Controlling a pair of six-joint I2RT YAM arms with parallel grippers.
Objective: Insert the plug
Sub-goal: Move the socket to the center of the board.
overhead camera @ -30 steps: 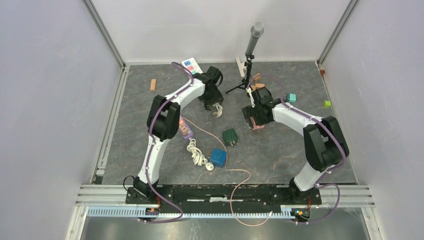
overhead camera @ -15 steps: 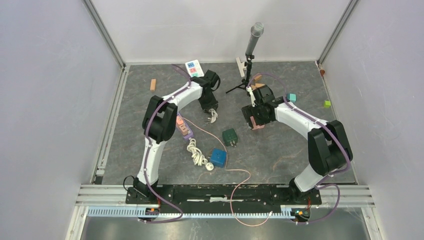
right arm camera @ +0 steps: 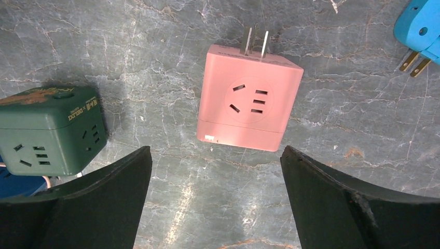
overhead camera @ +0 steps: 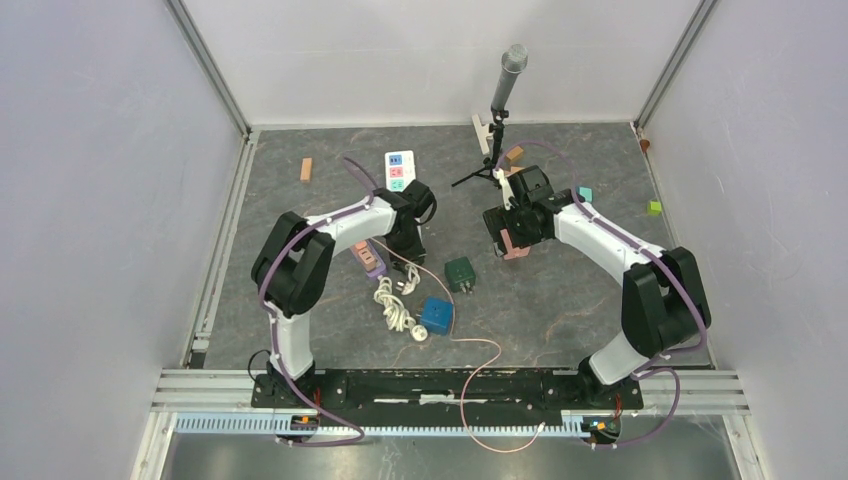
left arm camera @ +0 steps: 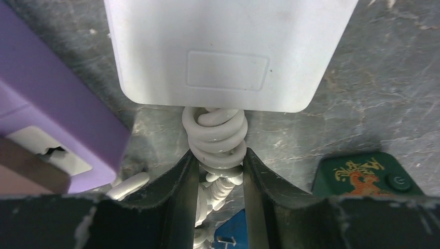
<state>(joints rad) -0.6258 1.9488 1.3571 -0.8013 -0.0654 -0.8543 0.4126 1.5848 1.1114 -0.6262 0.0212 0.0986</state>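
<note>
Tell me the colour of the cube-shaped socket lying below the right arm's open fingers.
Pink; the cube socket shows best in the right wrist view.

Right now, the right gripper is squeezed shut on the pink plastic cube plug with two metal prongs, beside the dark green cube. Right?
No. The right gripper is open, not touching the pink plastic cube plug; the right wrist view shows it. The dark green cube is beside it.

A white plastic power strip (overhead camera: 398,170) with blue, pink and green socket faces lies flat, face up, at the far middle of the table (overhead camera: 570,300). Its coiled white cable (left arm camera: 214,136) leaves the near end, pinched between the left gripper (left arm camera: 218,158) fingers.
</note>
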